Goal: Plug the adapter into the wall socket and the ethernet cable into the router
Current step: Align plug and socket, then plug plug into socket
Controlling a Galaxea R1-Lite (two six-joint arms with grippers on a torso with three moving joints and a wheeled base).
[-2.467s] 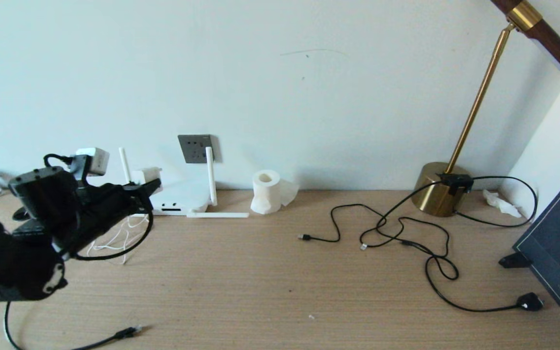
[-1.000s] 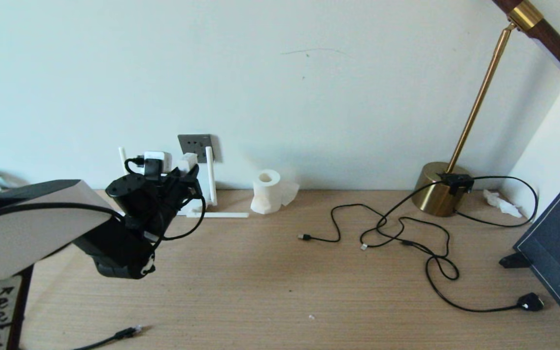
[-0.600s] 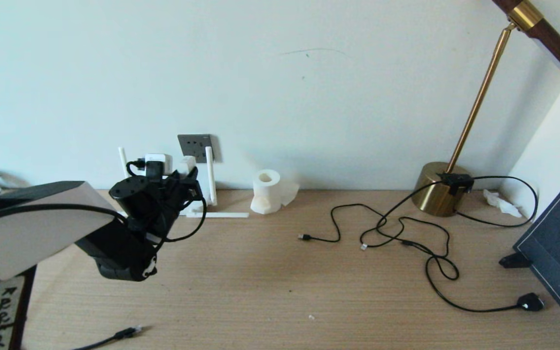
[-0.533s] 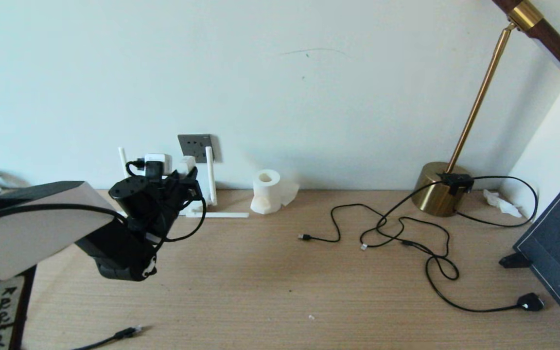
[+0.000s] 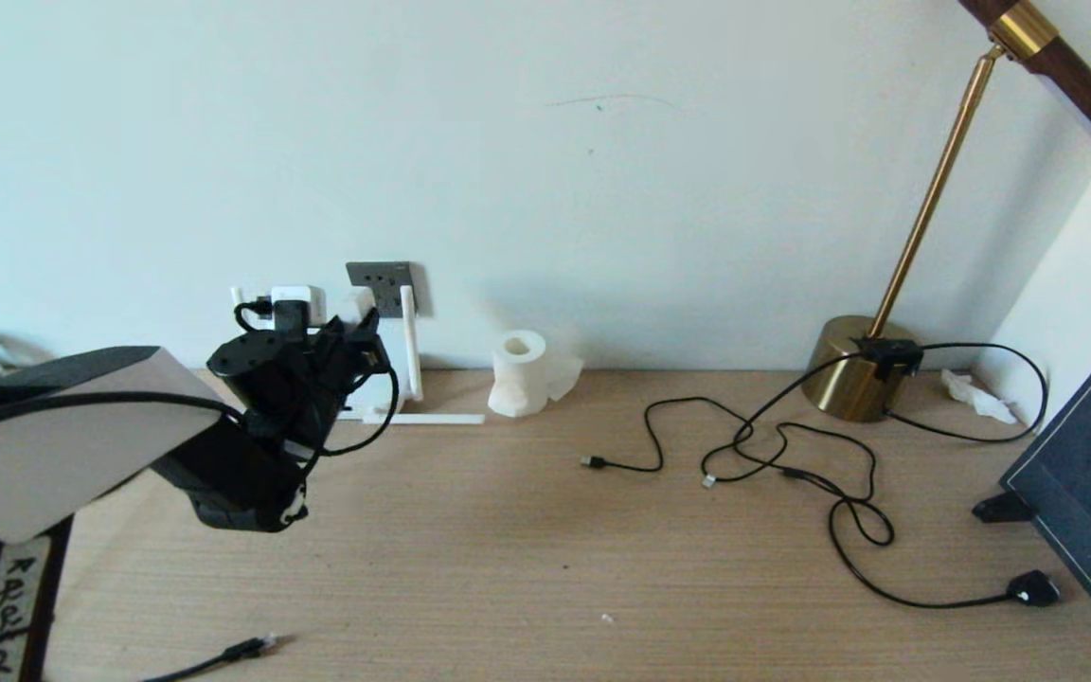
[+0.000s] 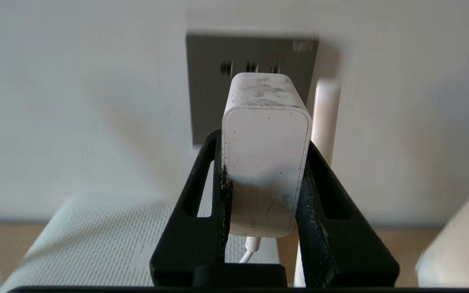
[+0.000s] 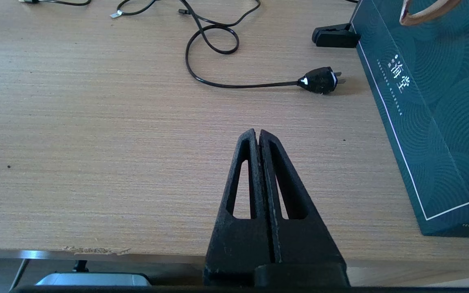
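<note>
My left gripper [image 5: 359, 320] [image 6: 264, 140] is shut on the white adapter [image 5: 356, 305] [image 6: 265, 162], one black finger on each side, with its thin white cord hanging below. The adapter's front end sits just before the dark grey wall socket [image 5: 381, 287] [image 6: 208, 89], under its row of holes; its pins are hidden. The white router [image 6: 96, 232] lies below, mostly behind my arm in the head view, with two antennas [image 5: 408, 341] upright. The ethernet cable's plug [image 5: 252, 648] lies at the front left of the table. My right gripper [image 7: 257, 133] is shut on nothing, low over the table.
A tissue roll [image 5: 519, 372] stands right of the router. A brass lamp base [image 5: 856, 381] is at the back right, with loose black cables [image 5: 792, 464] ending in a black mains plug [image 5: 1031, 588] [image 7: 320, 80]. A dark green bag [image 5: 1090, 474] [image 7: 434, 122] stands at the right edge.
My left arm swung right from beside the router to the socket with the adapter, and in the last half second rose a little. The right arm has not moved.
</note>
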